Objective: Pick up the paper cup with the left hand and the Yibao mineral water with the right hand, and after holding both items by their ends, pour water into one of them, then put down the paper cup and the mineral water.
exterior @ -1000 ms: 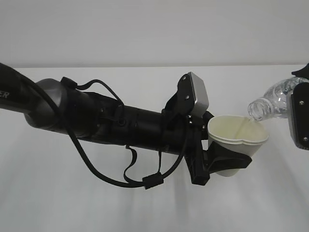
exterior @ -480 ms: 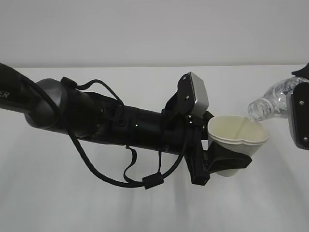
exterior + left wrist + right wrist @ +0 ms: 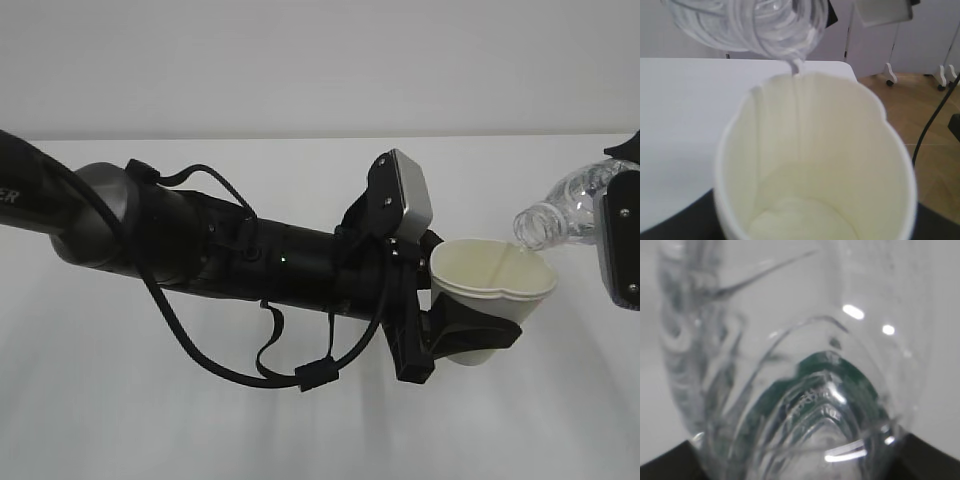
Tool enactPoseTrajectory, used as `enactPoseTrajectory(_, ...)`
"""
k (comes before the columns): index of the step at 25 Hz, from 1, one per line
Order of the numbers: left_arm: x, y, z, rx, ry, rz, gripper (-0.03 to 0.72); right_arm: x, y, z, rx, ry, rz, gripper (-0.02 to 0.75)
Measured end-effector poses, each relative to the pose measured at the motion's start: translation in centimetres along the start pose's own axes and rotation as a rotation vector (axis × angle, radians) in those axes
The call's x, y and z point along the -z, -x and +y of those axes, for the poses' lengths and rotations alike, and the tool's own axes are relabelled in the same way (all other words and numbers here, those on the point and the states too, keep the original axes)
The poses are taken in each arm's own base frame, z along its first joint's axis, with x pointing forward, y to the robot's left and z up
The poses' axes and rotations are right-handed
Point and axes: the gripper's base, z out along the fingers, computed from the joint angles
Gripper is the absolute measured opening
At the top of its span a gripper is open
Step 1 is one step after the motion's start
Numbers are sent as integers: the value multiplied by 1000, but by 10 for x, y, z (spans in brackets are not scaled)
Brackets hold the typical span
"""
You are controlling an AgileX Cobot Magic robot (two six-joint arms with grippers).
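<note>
My left gripper point(image 3: 470, 335) is shut on the white paper cup point(image 3: 492, 292), held above the table and tilted toward the right. The rim is squeezed out of round. In the left wrist view the cup point(image 3: 815, 165) fills the frame, with a little water at its bottom. My right gripper point(image 3: 622, 240) at the right edge holds the clear Yibao mineral water bottle point(image 3: 562, 208) tilted, its open mouth at the cup's rim. A thin stream of water point(image 3: 796, 70) runs from the bottle's mouth point(image 3: 785, 30) into the cup. The right wrist view shows only the bottle point(image 3: 805, 390) close up, with its green label.
The white table point(image 3: 300, 430) lies under both arms. The left arm point(image 3: 220, 250) with its cables stretches across the middle of the exterior view. In the left wrist view the table's far right edge point(image 3: 847, 65) gives way to wooden floor point(image 3: 930, 120).
Hardly anything has moved. The bottle's mouth has shifted very slightly at the cup's rim, and both arms hold their pose.
</note>
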Motion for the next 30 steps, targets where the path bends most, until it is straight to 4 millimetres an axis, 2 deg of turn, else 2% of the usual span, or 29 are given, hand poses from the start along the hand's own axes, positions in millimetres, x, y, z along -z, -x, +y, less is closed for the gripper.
enactPoseTrajectory(30, 0, 0, 0, 0, 0, 0, 421, 0, 0, 0, 4, 0, 0, 461)
